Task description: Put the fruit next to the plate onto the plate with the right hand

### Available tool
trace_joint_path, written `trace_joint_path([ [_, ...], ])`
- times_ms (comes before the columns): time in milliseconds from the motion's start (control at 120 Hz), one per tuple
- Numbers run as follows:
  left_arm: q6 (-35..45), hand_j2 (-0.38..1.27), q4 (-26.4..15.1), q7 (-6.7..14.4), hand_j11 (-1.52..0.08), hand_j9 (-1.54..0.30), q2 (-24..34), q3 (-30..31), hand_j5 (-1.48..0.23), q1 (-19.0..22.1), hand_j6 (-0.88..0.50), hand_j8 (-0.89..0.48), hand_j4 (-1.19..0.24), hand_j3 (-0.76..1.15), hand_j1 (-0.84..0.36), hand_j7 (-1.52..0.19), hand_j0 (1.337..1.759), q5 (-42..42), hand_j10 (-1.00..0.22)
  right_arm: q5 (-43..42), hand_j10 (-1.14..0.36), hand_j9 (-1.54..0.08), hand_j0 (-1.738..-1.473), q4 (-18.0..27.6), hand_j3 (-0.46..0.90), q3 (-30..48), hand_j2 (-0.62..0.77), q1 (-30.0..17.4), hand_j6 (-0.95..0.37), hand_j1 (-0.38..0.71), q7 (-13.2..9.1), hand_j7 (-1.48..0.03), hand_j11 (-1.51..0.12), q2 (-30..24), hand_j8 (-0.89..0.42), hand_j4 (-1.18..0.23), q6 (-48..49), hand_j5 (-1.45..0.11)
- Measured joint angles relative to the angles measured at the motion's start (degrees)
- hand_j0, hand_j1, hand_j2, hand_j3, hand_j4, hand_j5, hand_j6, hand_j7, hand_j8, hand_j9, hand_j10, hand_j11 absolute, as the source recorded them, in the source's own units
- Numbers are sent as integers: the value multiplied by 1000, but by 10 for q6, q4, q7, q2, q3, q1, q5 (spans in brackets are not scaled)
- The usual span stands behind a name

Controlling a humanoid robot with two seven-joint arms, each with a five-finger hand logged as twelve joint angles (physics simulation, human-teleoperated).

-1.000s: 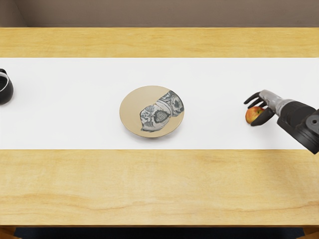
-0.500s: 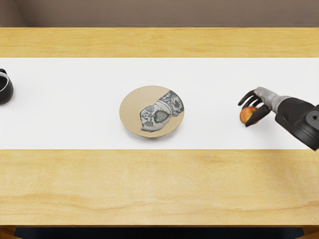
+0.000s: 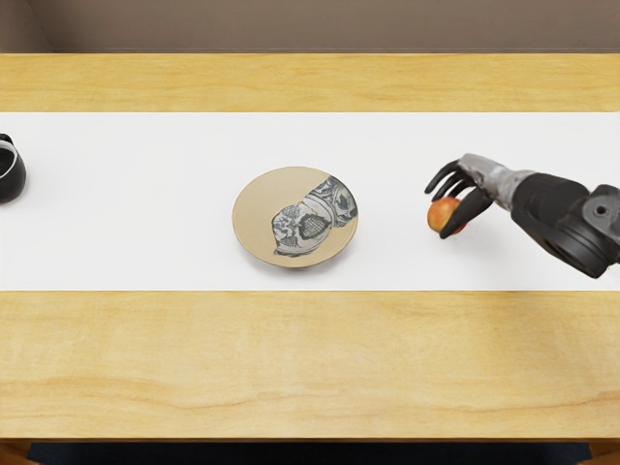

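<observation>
1. Head view: the right hand (image 3: 465, 192) is coming in from the right edge and is holding the fruit (image 3: 443, 214). Its dark fingers (image 3: 448, 177) are arching over the fruit, with the thumb under it.
2. The fruit is sitting in this grasp over the white runner (image 3: 145, 203), to the right of the patterned plate (image 3: 255, 208) and apart from it. I cannot tell if it is touching the cloth.
3. A black cup (image 3: 8, 174) is standing at the far left edge, well apart.
4. In my judgement the grasp is looking shallow, so the round fruit may be slipping out and rolling across the surface (image 3: 291, 358). Releasing it near the rim may be letting it roll off the plate.
</observation>
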Motion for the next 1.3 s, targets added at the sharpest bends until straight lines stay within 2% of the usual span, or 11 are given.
trace_joint_path([
  [592, 0, 1, 0, 0, 0, 0, 0, 0, 0, 0, -1, -1, -1, 0, 349, 0, 1658, 0, -1, 15, -518, -844, -1658, -4, 0, 19, 425, 42, -563, 289, 0, -832, -829, 111, -397, -613, -2, -871],
  [817, 0, 1, 0, 0, 0, 0, 0, 0, 0, 0, -1, -1, -1, 0, 349, 0, 1658, 0, -1, 17, -510, -842, -1658, -10, 0, 25, 435, 45, -554, 301, 0, -832, -827, 154, -391, -613, -6, -871],
  [1050, 0, 1, 0, 0, 0, 0, 0, 0, 0, 0, -1, -1, -1, 0, 349, 0, 1658, 0, -1, 15, -535, -838, -1658, -15, 0, 23, 406, 41, -587, 266, 0, -828, -833, 186, -429, -621, -5, -851],
  [1300, 0, 1, 0, 0, 0, 0, 0, 0, 0, 0, -1, -1, -1, 0, 349, 0, 1658, 0, -1, 13, -543, -844, -1658, -20, 0, 12, 387, 34, -601, 250, 0, -826, -839, 206, -440, -622, -6, -846],
])
